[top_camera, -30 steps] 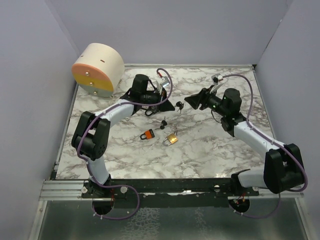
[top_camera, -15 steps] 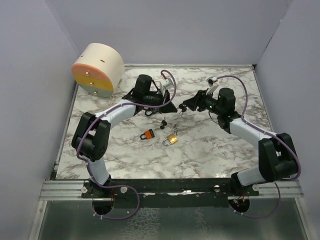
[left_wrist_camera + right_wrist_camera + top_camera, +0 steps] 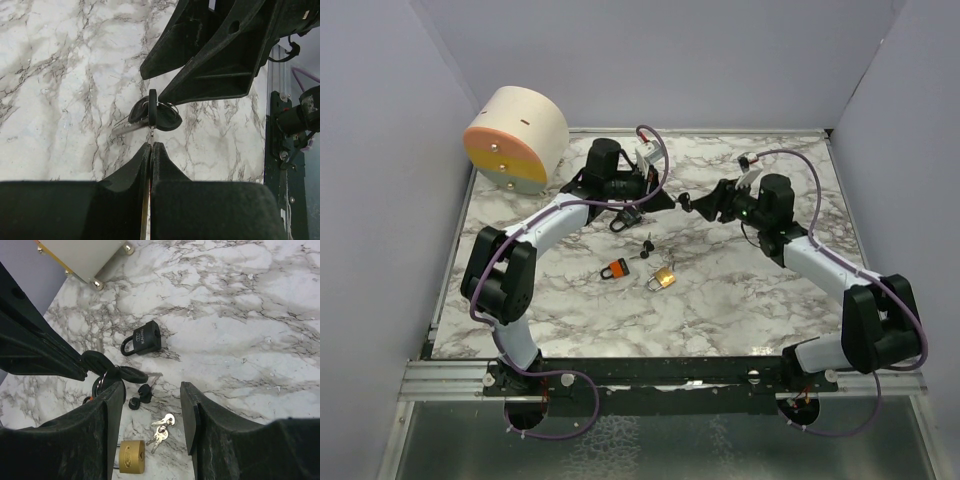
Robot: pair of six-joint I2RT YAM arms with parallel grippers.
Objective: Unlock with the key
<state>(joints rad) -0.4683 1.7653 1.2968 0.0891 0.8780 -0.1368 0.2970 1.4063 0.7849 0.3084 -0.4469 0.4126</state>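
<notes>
My left gripper [image 3: 151, 146] is shut on the blade of a key; its black-headed key bunch [image 3: 152, 112] hangs just past the fingertips. In the top view the left gripper [image 3: 665, 202] holds the bunch [image 3: 682, 203] above the table. My right gripper [image 3: 700, 206] faces it, open and empty. In the right wrist view the right gripper [image 3: 150, 405] is open and the key bunch [image 3: 107, 371] sits at its left fingertip, not between the fingers. A black padlock [image 3: 142, 338] lies on the marble below, also seen in the top view [image 3: 620, 221].
A brass padlock [image 3: 664, 277], an orange padlock [image 3: 614, 268] and small black keys [image 3: 645, 245] lie mid-table. Silver keys [image 3: 161, 427] lie by the brass padlock [image 3: 131, 456]. A round cream and orange box [image 3: 515, 138] stands at the far left corner.
My right gripper has moved down a little and turned slightly. My left gripper has shifted slightly toward the far side with the keys still held.
</notes>
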